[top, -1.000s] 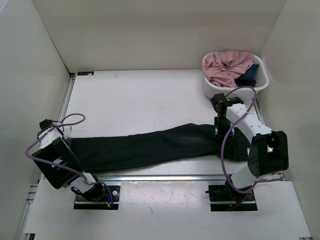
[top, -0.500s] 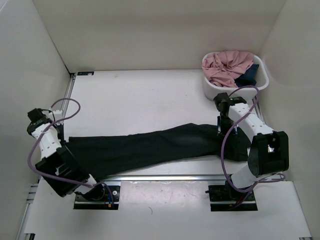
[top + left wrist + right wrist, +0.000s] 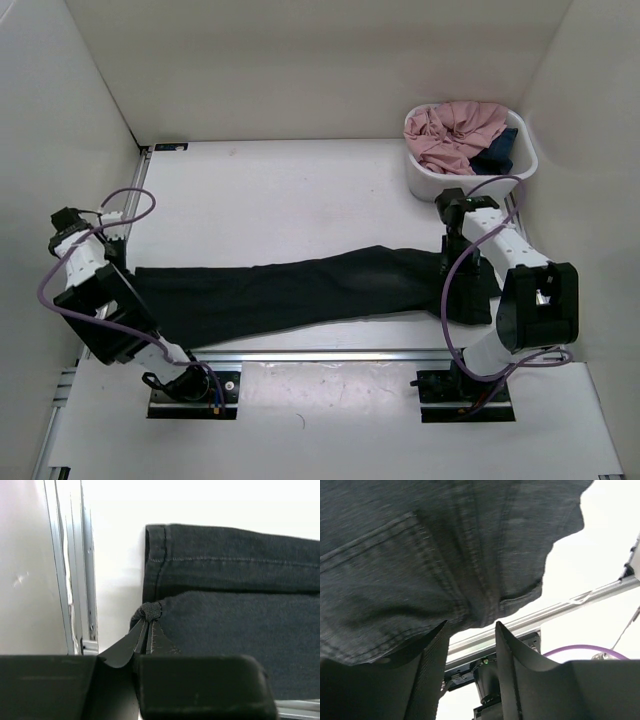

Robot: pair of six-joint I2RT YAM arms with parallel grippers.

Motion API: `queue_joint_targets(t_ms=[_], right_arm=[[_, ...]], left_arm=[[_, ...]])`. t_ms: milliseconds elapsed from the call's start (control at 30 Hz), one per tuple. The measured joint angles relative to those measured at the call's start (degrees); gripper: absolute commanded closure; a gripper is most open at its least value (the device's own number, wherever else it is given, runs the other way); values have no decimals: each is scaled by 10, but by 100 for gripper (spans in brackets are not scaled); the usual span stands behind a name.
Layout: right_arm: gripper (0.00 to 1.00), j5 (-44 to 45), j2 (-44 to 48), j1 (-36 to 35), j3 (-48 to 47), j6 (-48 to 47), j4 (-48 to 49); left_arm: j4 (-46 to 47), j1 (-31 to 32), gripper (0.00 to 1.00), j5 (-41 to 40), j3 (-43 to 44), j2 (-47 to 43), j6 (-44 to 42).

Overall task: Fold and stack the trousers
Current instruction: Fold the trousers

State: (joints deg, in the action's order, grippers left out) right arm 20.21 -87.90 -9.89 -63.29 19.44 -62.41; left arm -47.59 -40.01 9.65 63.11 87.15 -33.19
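Note:
The black trousers (image 3: 290,295) lie stretched left to right across the near half of the table. My left gripper (image 3: 122,262) is at their left end. In the left wrist view it (image 3: 149,617) is shut on a small pinch of a leg hem, and the other leg's hem (image 3: 156,555) lies flat beyond it. My right gripper (image 3: 447,255) is at the waist end. There its fingertips (image 3: 471,627) stand apart with the waist fabric (image 3: 420,555) beyond them, not gripped, seams converging on the tips.
A white basket (image 3: 530,155) at the back right holds a pink garment (image 3: 455,130) and a dark blue one (image 3: 498,152). A metal rail (image 3: 320,352) runs along the near table edge and another (image 3: 87,580) along the left edge. White walls enclose three sides.
My left arm has risen and moved back with the hem. The right gripper has shifted slightly right over the waist.

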Motion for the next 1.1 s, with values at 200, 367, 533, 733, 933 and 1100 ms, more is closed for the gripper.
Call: queue_joint_targets(t_ms=[200, 367, 533, 733, 933, 1100], right_arm=[[19, -4, 8, 74, -27, 13, -5], [13, -65, 61, 221, -24, 47, 7], [14, -174, 66, 283, 56, 92, 48], [16, -256, 60, 337, 157, 132, 67], [21, -250, 76, 336, 206, 170, 88], [59, -221, 76, 335, 210, 196, 110]], left_arm=[[18, 18, 72, 8, 34, 37, 19], [36, 37, 34, 3, 35, 97, 31], [34, 39, 27, -35, 9, 90, 40], [10, 44, 30, -64, -12, -37, 34], [22, 113, 32, -75, -144, -85, 33], [38, 145, 32, -114, -200, -25, 47]])
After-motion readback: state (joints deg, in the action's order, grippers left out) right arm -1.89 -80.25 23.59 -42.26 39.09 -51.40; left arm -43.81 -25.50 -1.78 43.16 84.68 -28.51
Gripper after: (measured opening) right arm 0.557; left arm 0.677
